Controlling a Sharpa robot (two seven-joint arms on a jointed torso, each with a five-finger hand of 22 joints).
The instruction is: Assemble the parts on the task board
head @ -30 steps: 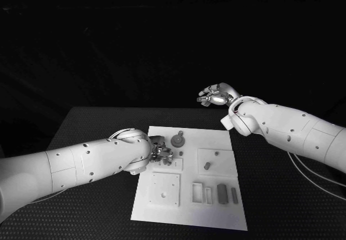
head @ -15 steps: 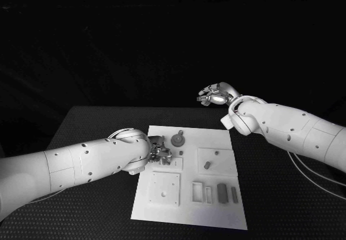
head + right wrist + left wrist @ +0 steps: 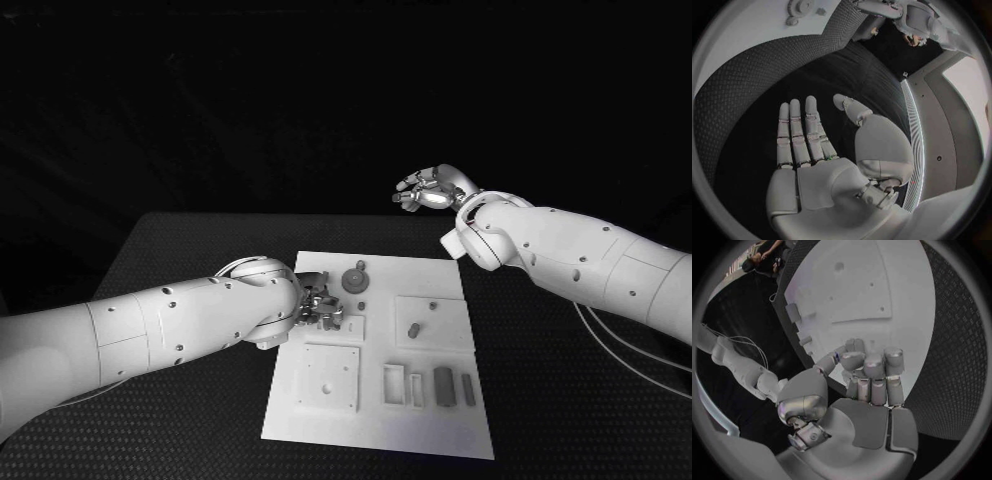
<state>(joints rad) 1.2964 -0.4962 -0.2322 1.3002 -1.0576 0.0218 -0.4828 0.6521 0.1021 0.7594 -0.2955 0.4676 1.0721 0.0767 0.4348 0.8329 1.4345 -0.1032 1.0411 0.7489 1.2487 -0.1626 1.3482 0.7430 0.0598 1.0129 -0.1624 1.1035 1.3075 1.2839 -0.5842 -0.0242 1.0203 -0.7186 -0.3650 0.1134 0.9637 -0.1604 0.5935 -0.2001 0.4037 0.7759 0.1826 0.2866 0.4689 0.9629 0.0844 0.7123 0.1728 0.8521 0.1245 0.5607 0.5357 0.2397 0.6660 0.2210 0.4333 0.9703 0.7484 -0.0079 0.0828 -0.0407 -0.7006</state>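
Curling over task board [image 3: 378,400] edge, left robot hand [image 3: 320,305], right robot hand [image 3: 430,189] spread, raised

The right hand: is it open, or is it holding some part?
Open. In the right wrist view the right hand has flat, straight fingers with nothing in the palm, beyond the black table.

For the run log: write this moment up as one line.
left hand: fingers curled over task board, hold unclear | right hand: open, raised beyond table | gear part: on board
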